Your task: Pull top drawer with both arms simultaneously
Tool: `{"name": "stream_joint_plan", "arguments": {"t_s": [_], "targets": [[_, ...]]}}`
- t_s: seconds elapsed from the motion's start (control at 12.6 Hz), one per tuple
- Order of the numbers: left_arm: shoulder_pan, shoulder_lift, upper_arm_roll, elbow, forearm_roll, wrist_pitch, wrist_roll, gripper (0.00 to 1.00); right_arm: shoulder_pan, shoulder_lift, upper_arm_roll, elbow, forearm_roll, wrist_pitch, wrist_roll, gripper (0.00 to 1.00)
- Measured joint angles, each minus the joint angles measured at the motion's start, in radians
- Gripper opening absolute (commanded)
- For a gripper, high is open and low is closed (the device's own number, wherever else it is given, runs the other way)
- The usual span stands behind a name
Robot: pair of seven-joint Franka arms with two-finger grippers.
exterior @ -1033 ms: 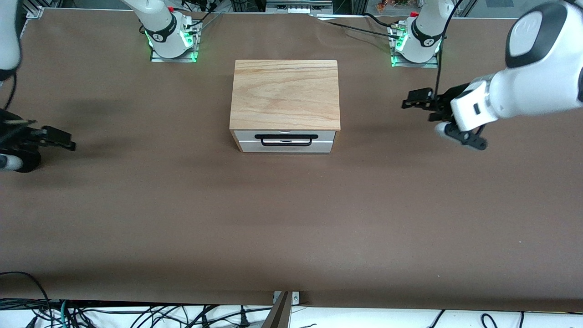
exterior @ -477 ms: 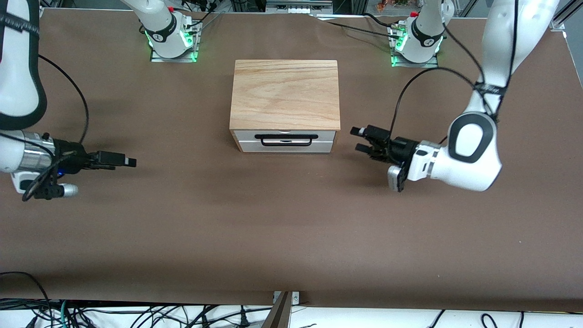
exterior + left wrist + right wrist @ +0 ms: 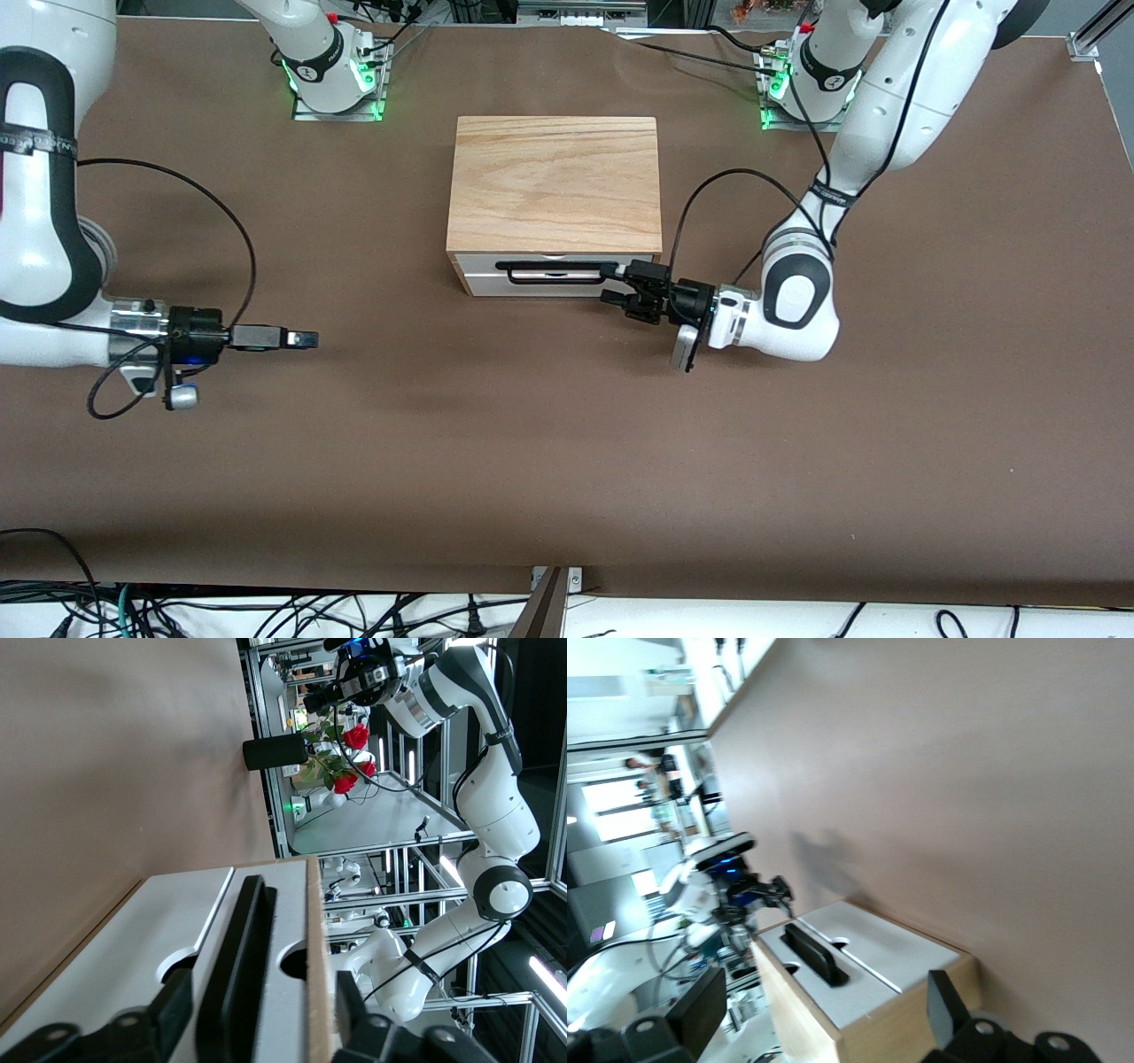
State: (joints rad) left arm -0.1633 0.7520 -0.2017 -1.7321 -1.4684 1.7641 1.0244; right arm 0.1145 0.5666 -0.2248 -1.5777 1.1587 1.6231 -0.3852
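The right gripper (image 3: 306,338) hangs over bare table (image 3: 567,443) toward the right arm's end, fingers spread wide and holding nothing, well apart from the box (image 3: 555,182). In the middle stands that box, and the drawer (image 3: 555,275) sits fully closed in the face turned to the front camera: a shallow pale-grey panel under the wood-grain top, with a thin black bar handle (image 3: 556,269) across it and two round cut-outs showing in the left wrist view. Nothing of its inside shows. The left gripper (image 3: 631,288) is at the handle's end toward the left arm, its fingers (image 3: 142,1028) part-open on either side of the bar (image 3: 235,983), not yet clamped.

The likely trouble is timing: only one arm is at the handle, so an early pull by the left arm alone would probably skew the drawer or drag the whole light box across the table. A grip so near the bar's end could also slip off.
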Motion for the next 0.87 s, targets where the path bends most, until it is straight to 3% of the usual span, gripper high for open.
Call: {"name": "stream_joint_plan", "arguments": {"t_s": [0.08,0.48,0.64,0.87], "targets": [[0.003,0.015,0.003,-0.003,-0.002,0.000,0.003,0.52,0.020,0.012,0.004,-0.023,0.057,0.000,-0.048,1.00],[0.007,0.055,-0.003,-0.006,-0.027,-0.003,0.003,0.34,0.121,0.108,0.046,-0.102,0.318,0.000,-0.308,1.00],[0.002,0.056,-0.018,-0.027,-0.076,-0.005,0.003,0.32,0.151,0.128,0.083,-0.121,0.371,0.000,-0.349,1.00],[0.000,0.056,-0.023,-0.037,-0.087,-0.008,-0.027,0.12,0.197,0.134,0.108,-0.153,0.442,0.005,-0.384,1.00]]}}
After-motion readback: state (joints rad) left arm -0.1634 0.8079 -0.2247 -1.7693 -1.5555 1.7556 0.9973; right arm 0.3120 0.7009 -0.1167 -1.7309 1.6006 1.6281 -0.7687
